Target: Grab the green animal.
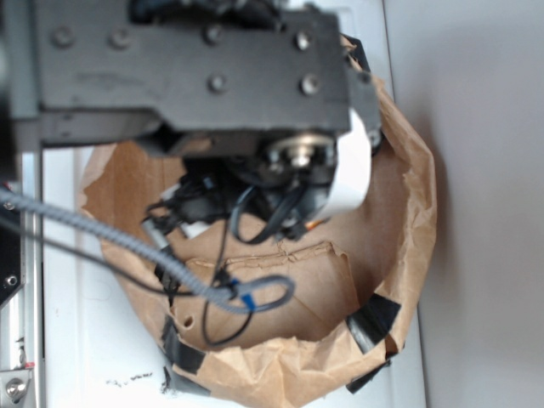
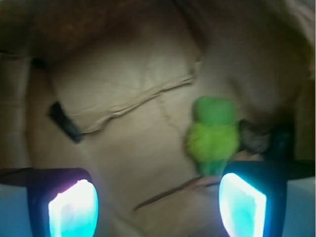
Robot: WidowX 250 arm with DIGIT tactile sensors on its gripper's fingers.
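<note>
**A:** What does the exterior view give us?

**B:** The robot arm (image 1: 195,76) hangs over a brown paper bag (image 1: 408,212) with its rim rolled down and patched with black tape (image 1: 374,319), sitting on the white desk (image 1: 76,340). The arm and its cables (image 1: 212,289) cover the bag's inside, so neither the toy nor the claw shows here.

**A:** And the wrist view?

**B:** It looks down at the bag floor. The claw (image 2: 158,205) is spread wide and holds nothing; its two pads glow pale blue at the near edge. The green animal (image 2: 213,136) lies right of centre, just beyond the right pad, outside the gap. A dark lump (image 2: 254,136) sits just to its right.

**A:** So why open?

**B:** Probably readied for a descent; I'd judge it needs to shift right and farther first.
</note>
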